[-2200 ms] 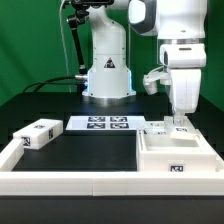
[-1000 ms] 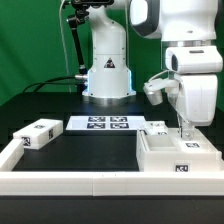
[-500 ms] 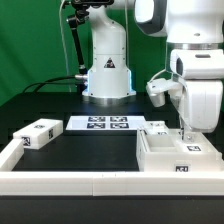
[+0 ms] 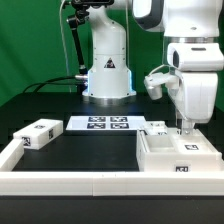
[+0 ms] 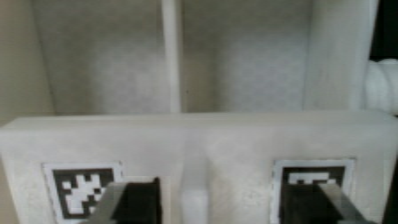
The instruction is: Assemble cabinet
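The tool (image 4: 182,128) is low over the cabinet (image 4: 172,158), at its top edge, with its fingers (image 5: 134,198) partly open.

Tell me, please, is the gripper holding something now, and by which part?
It is holding nothing. The gripper is down at the far edge of the cabinet, fingers apart with white tagged plastic between them, but no firm grip shows.
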Tool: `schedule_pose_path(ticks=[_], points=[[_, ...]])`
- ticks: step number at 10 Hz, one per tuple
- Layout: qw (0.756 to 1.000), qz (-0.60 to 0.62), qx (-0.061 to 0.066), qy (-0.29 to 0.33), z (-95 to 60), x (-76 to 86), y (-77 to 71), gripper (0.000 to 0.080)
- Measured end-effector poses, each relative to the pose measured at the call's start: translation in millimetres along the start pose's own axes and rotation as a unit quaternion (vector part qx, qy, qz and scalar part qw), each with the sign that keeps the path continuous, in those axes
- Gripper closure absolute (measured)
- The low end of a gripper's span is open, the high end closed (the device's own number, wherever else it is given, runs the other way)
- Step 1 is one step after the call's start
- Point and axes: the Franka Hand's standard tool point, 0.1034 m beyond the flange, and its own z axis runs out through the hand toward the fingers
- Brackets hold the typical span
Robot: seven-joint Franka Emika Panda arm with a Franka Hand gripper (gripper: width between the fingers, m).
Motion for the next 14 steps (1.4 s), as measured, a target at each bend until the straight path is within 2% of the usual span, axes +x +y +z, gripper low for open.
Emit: schedule_pose_path(ticks=[1, 2, 3, 4, 5, 6, 8, 9, 13, 14], points=[[1.000, 0.006, 0.000, -0.002, -2.9, -1.0, -5.3, 0.0339], [1.000, 0.015, 0.000, -0.005, -7.9, -2.7, -12.8, 0.0155], [1.000, 0.021, 0.000, -0.008, -13.4, -4.2, -21.8, 0.0052], [1.000, 0.029, 0.001, -0.012, -17.5, -5.3, -32.8, 0.0052], [0.999, 0.036, 0.001, -0.016, -23.9, -5.4, -45.0, 0.0011], [0.999, 0.037, 0.002, -0.020, -29.1, -4.8, -56.6, 0.0003], [0.999, 0.032, 0.002, -0.024, -31.0, -8.8, -81.5, 0.0002], [0.999, 0.031, 0.004, -0.024, -28.4, -9.8, -87.7, 0.0002], [0.999, 0.023, 0.004, -0.023, -27.6, -10.6, -86.7, 0.0002], [1.000, -0.020, 0.001, -0.018, -24.8, -12.2, -89.9, 0.0002]])
